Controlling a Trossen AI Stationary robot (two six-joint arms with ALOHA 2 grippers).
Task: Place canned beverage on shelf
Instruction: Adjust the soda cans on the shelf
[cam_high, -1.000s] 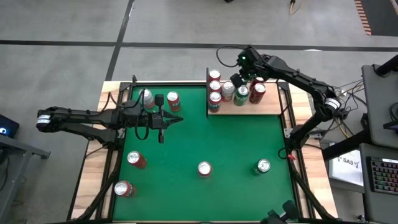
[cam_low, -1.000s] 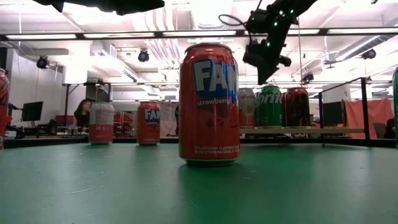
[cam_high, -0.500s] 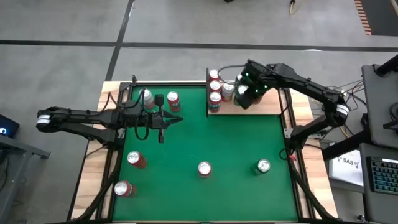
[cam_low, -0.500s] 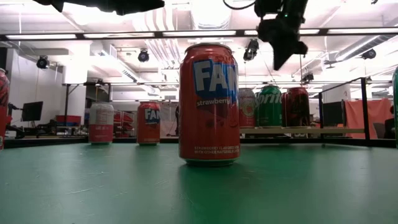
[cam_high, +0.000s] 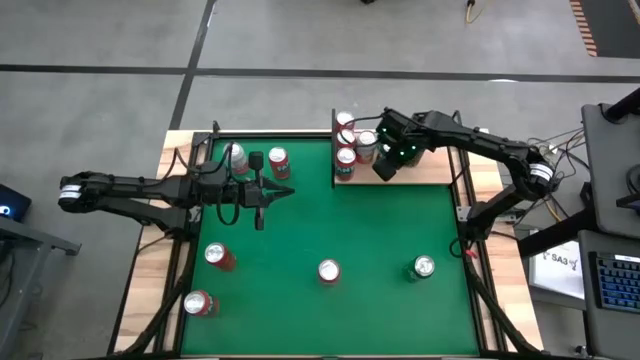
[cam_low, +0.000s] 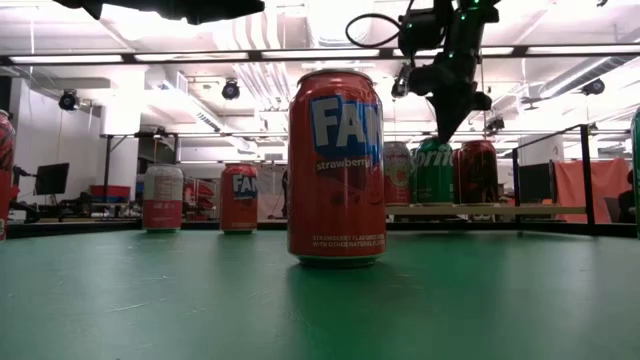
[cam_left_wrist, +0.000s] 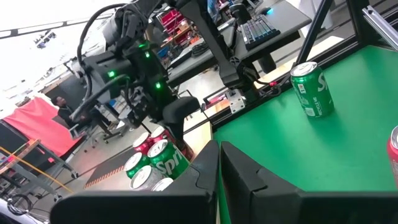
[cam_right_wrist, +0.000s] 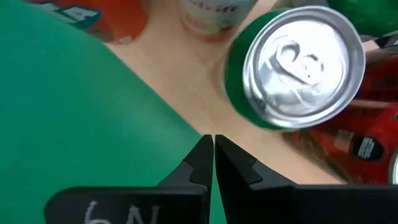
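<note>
The shelf (cam_high: 425, 172), a pale wood board, lies at the table's far right and bears several upright cans (cam_high: 346, 138), red and green. My right gripper (cam_high: 382, 172) is shut and empty. It points steeply down above the shelf's near edge, close to a green can (cam_right_wrist: 298, 62) standing on the board (cam_right_wrist: 186, 93). In the low view it (cam_low: 445, 128) hangs above the shelf cans (cam_low: 433, 172). My left gripper (cam_high: 289, 192) is shut, level and empty over the table's left half. Loose cans stand on the green felt (cam_high: 328, 271) (cam_high: 424, 267).
A red can (cam_high: 278, 162) and a pale can (cam_high: 236, 157) stand just beyond my left gripper. Two more red cans (cam_high: 218, 256) (cam_high: 200, 303) stand near the front left. A black frame (cam_high: 333, 150) edges the shelf. Another red can stands near the middle of the felt (cam_high: 380, 225).
My right gripper has come from above the shelf's far side toward the table's near edge, sinking a little and tipping to point more steeply down. It has stayed shut and empty. No can has moved.
</note>
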